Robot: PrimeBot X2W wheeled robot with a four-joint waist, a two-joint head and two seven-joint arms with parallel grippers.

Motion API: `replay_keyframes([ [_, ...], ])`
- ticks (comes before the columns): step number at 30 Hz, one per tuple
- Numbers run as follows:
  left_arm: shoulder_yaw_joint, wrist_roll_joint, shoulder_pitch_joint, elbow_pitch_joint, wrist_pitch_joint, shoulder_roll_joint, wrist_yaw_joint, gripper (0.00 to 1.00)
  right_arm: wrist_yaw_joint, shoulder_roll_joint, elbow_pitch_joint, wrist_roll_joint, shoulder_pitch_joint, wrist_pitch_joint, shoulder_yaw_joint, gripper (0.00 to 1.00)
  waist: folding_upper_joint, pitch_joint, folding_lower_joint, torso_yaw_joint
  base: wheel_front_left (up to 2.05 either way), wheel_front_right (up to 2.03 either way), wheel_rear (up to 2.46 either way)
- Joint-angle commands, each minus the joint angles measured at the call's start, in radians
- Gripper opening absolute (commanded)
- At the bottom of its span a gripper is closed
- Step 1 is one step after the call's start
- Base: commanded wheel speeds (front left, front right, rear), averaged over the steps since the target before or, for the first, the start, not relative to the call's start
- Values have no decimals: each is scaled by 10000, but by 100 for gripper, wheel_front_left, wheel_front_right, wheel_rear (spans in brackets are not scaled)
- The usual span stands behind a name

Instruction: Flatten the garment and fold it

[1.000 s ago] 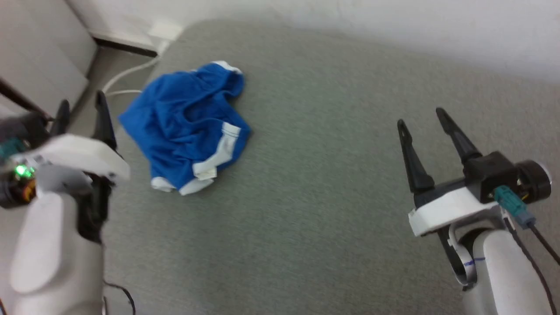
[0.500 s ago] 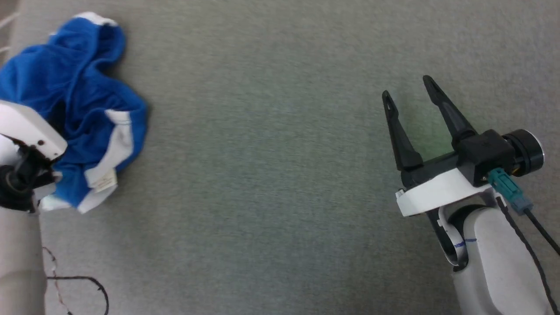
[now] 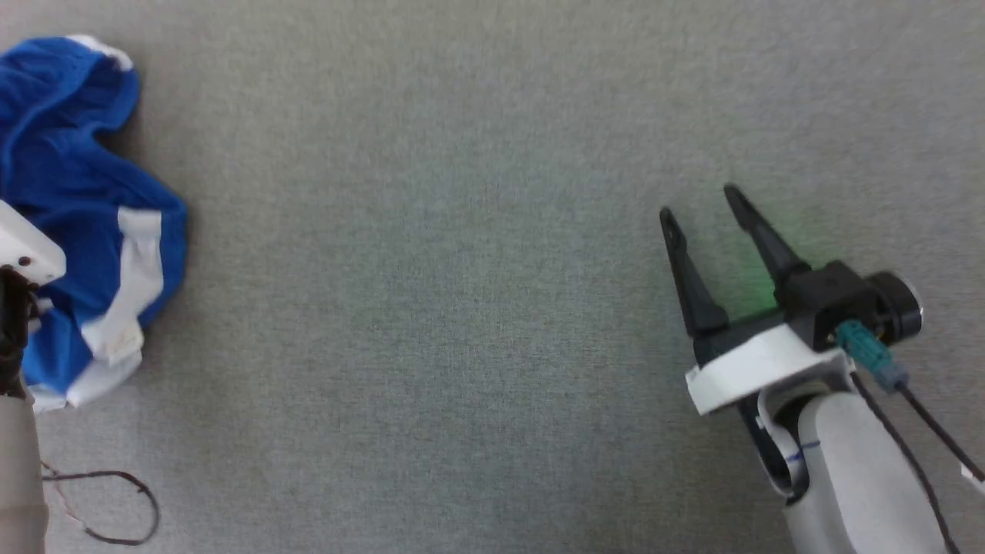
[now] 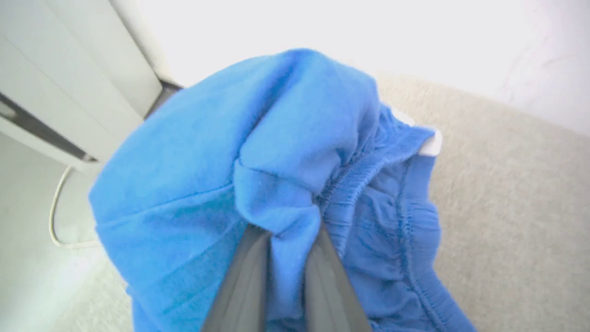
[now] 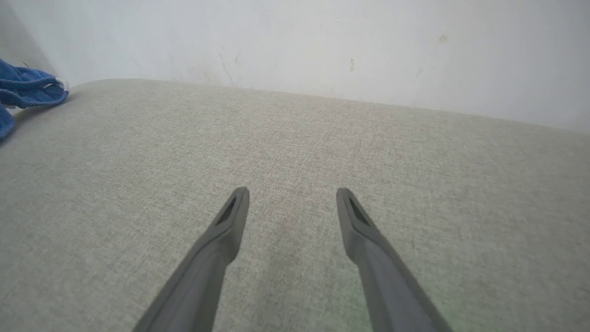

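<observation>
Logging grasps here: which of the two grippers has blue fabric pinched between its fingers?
The left gripper: a fold of the garment sits between its nearly closed fingers. The right gripper stands open over the bare grey surface, holding nothing.

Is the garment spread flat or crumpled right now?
Crumpled: the garment lies heaped in folds on the grey surface, a fold pinched in the left gripper.

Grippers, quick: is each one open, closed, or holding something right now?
Left gripper: closed on the garment, a fold pinched between its fingers.
Right gripper: open, holding nothing.
</observation>
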Motion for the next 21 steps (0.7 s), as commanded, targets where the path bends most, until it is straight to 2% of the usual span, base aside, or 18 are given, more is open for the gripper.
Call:
replay_keyframes([
  [1, -24, 146, -36, -53, -262, 61, -10, 0, -19, -8, 38, 53, 113, -88, -9, 100, 0, -1420, -1, 433, 0, 0, 0],
  [5, -271, 910, -342, -189, -2193, 307, -174, 0, -19, -8, 282, 294, 506, -154, -58, 100, 0, -2589, -1, 449, 0, 0, 0],
  [10, -925, 1474, -951, -677, -3427, 354, -549, 0, -19, -8, 380, 532, 986, -184, -190, 100, 0, -3687, -1, 258, 0, 0, 0],
  [15, -1859, 1741, -1560, -1641, -3540, -28, -884, 0, -19, -8, 327, 684, 1365, -107, -376, 100, 0, -4250, -1, -235, 0, 0, 0],
  [21, -3074, 1434, -2058, -2529, -3115, -1115, -1312, 0, -19, -8, 102, 739, 1554, 31, -500, 100, 0, -4311, -1, -1230, 0, 0, 0],
])
